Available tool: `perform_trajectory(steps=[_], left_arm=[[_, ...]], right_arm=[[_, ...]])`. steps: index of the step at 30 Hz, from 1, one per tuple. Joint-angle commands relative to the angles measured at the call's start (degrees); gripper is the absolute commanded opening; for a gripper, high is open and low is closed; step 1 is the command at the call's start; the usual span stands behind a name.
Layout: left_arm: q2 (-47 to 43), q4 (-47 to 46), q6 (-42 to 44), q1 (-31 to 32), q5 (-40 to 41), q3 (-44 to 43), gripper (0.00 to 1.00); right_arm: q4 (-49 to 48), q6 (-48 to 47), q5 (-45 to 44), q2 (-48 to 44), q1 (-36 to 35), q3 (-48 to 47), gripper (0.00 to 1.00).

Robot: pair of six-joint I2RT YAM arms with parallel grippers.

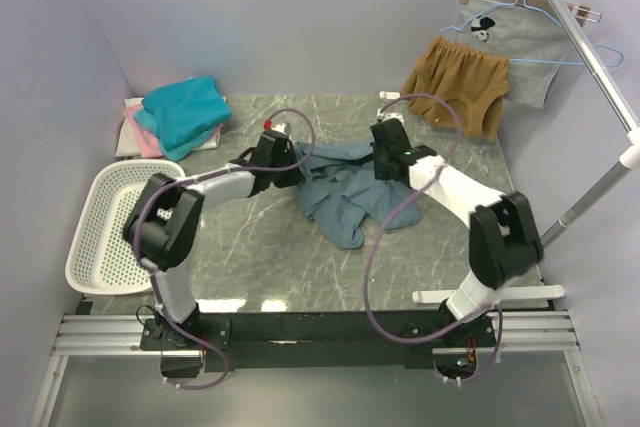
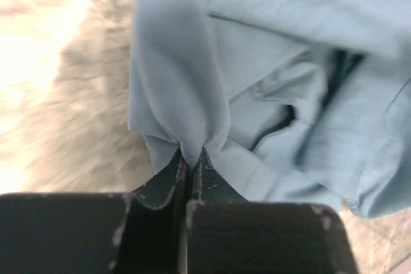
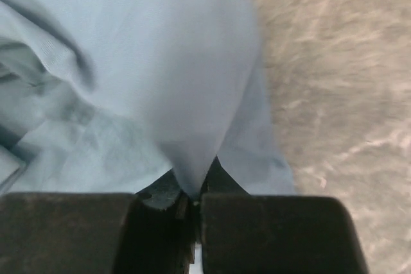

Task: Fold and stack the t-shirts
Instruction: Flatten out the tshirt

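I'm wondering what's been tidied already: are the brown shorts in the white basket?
No, the brown shorts hang by the rail at far right, apart from the white basket at left.

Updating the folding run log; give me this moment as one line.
left end effector: shut on grey-blue t-shirt | right end effector: shut on same t-shirt | t-shirt: crumpled, not yet folded

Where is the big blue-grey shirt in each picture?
Top view: the grey-blue t-shirt lies crumpled mid-picture on the marble table.
Left wrist view: it fills the upper right.
Right wrist view: it fills the upper left.
Shared landmark: the marble table beside it.
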State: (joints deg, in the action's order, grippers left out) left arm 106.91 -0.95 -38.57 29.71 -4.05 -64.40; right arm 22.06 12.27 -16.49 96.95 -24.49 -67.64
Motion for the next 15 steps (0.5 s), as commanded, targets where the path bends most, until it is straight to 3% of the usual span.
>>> perform_trajectory(steps=[1,6,15], left_arm=[[-14.33,6.74,4.37,-2.11,3.01,-3.80,0.01],[-24.02,16.75,9.81,-3.70,-1.82,-8.27,0.01],[-47.38,34.07,14.22,-3.87,-1.31,-12.23,0.09]], right_arm=[[-1.68,-0.06,1.10,-16.30,0.23,0.40,0.00],[3.68,1.26,8.22,-29.60,0.15,-0.22,0.00],[9.84,1.35,21.14,-51.04,-0.12,-2.41,0.03]])
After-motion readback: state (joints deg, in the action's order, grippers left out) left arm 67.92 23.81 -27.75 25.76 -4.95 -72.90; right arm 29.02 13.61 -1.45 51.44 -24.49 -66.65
